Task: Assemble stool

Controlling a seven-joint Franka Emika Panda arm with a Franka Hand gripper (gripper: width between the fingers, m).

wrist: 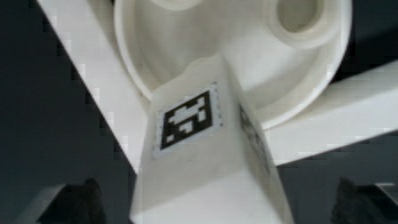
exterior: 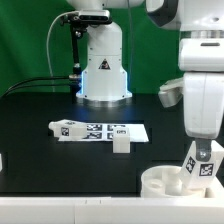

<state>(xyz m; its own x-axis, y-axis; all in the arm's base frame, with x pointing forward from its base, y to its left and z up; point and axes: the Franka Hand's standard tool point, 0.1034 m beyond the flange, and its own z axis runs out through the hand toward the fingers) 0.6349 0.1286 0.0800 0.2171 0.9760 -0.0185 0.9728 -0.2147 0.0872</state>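
The stool's round white seat [exterior: 172,186] lies at the front of the black table, on the exterior view's right. A chunky white leg [exterior: 203,166] with a square tag stands tilted in it. In the wrist view the same leg [wrist: 192,130] runs down from the seat [wrist: 267,45] between my two dark fingertips [wrist: 79,202]. My gripper [wrist: 228,206] is open. Its jaws stand wide on either side of the leg with dark gaps between them and it. In the exterior view the gripper [exterior: 202,148] hangs just over the leg's top. A second loose leg [exterior: 122,142] lies mid-table.
The marker board [exterior: 95,130] lies flat in the middle of the table, behind the loose leg. The robot's base [exterior: 104,70] stands at the back with black cables running to the exterior view's left. A white bar [wrist: 80,70] runs past the seat.
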